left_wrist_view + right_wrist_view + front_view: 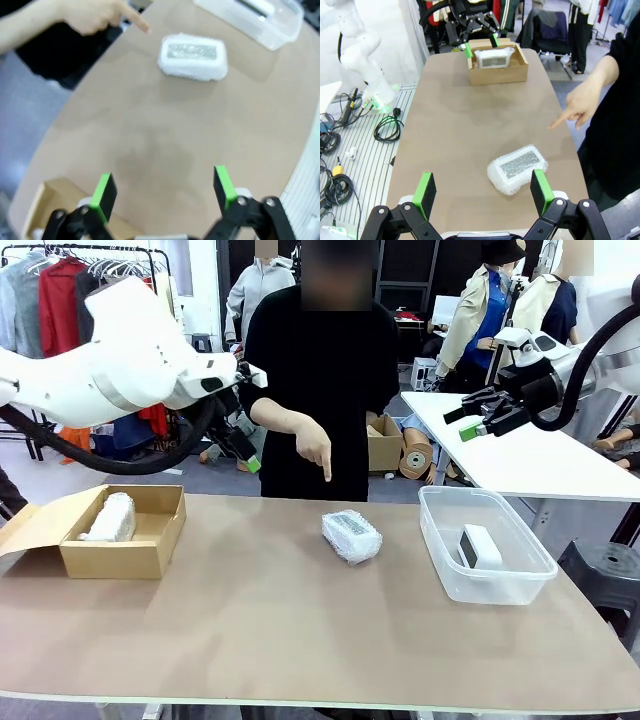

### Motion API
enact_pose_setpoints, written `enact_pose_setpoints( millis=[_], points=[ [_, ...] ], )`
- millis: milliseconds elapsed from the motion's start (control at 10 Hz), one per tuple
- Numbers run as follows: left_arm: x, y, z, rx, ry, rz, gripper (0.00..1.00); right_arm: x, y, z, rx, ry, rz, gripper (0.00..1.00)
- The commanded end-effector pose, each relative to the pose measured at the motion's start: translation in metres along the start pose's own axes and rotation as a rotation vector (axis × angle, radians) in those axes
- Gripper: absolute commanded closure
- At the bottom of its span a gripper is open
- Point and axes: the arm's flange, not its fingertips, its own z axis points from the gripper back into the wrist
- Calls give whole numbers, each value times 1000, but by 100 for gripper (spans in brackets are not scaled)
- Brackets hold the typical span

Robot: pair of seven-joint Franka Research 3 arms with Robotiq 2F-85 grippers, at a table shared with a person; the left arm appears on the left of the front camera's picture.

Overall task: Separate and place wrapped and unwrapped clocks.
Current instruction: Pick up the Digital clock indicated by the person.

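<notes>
Left gripper [163, 186] hangs over the box end of the table [250, 640], jaws spread, holding nothing. Right gripper [482, 187] is raised off to the right, jaws likewise spread and empty. One bundle [351, 536] lies mid-table under a person's pointing hand [314, 445]. A second bundle [110, 517] lies in the box [150, 556] at left. The bare clock [480, 545] sits in the tub [500, 587] at right.

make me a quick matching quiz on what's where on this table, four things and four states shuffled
Things:
1 cardboard box
2 clear tub
3 loose wrapped clock
4 person's hand

States:
a holds the bare white clock
b points down at the table
c holds the other wrapped clock
d lies between the two containers

Pairs: 1-c, 2-a, 3-d, 4-b
</notes>
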Motion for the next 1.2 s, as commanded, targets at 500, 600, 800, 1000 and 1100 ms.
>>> enact_pose_setpoints(
  millis=[500,600,800,1000,1100],
  points=[
    [95,-60,-108,133,83,343,0,1,0,1,-3,3,3,0],
    [108,-68,-124,166,99,414,0,1,0,1,-3,3,3,0],
    [132,-74,-157,227,141,486,0,1,0,1,-3,3,3,0],
    [150,-73,-188,273,176,641,0,1,0,1,-3,3,3,0],
    [158,-72,-201,286,194,684,0,1,0,1,-3,3,3,0]
  ],
)
